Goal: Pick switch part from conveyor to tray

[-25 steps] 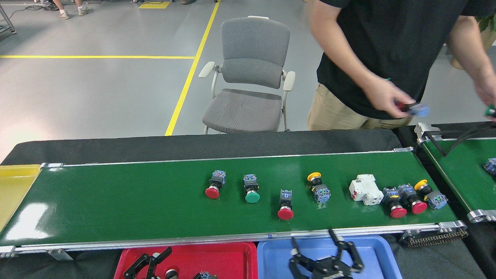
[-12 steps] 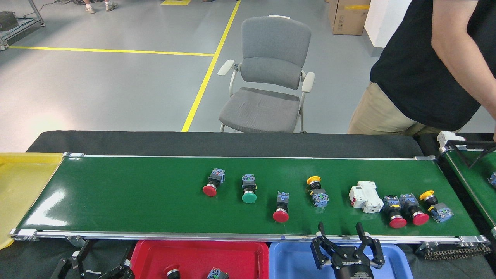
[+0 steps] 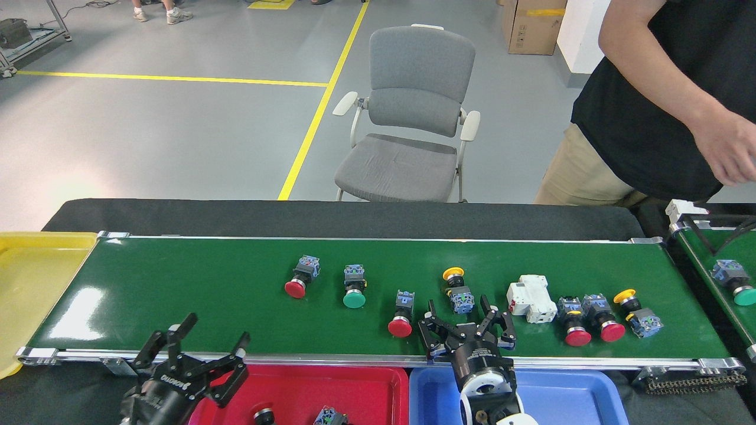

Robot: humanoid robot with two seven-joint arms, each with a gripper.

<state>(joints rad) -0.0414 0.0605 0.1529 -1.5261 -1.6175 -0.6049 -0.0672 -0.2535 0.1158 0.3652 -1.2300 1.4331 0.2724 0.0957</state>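
Conveyor (image 3: 177,295): dark-green belt carrying a row of switch parts from centre to right.
Right tool (image 3: 466,330): fingers spread apart, empty — poised over the near belt edge, just near of the yellow-capped switch (image 3: 456,289).
Left tool (image 3: 192,357): fingers apart, empty, over the near rail beside the red tray (image 3: 378,392).
Blue tray (image 3: 585,395): near side, under the right arm.
Risk: red-capped switch (image 3: 401,317) and white breaker (image 3: 530,298) lie close by — a wide closing stroke may knock either.
Risk: round cap could let the part roll or twist out of a poor grip.
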